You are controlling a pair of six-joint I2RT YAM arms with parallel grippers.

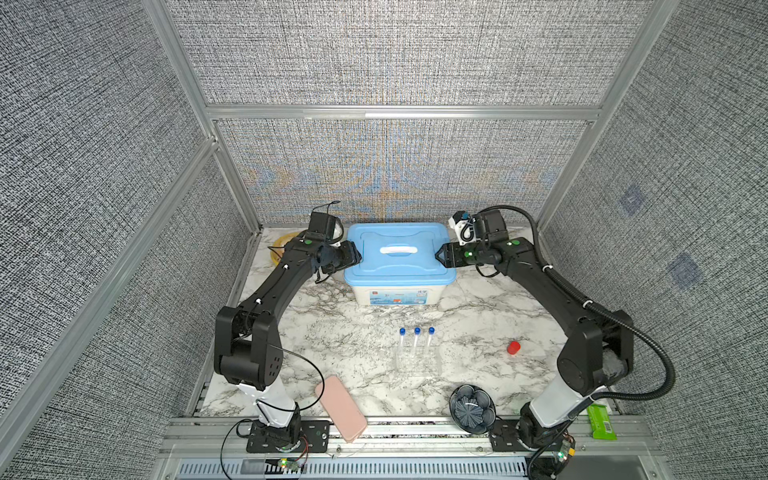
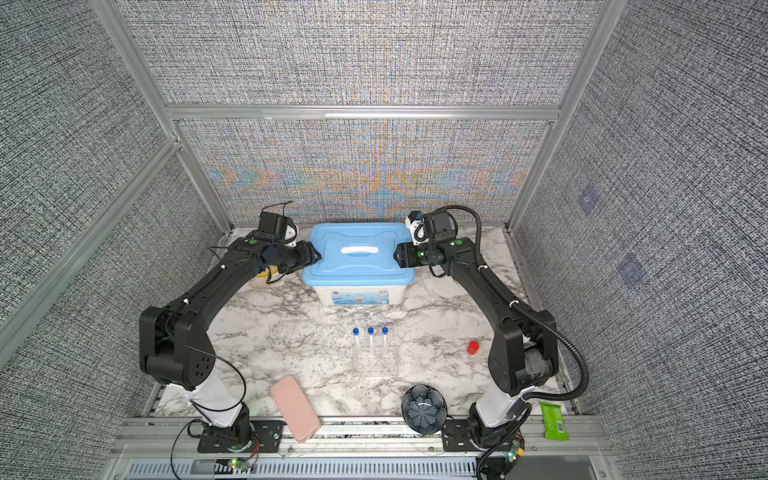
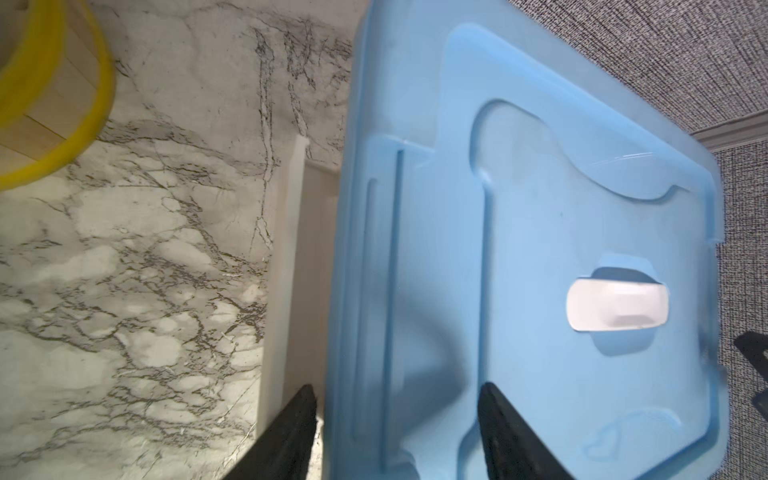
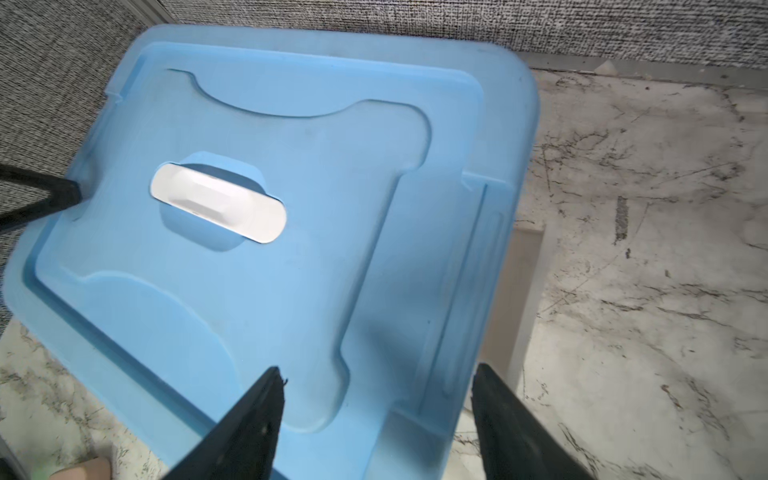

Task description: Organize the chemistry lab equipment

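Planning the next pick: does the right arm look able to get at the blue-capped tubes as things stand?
Probably yes: the tubes stand upright in their rack with bare marble around them, and the right tool, by the lid, is open.

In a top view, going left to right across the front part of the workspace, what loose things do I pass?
pink case → clear rack with three blue-capped tubes standing in it → dark ribbed dish → red cylinder → green packet, which lies on the metal rail.

Grey woven wall panels (image 1: 395,50), aluminium frame (image 1: 399,112), marble tabletop (image 1: 340,340).
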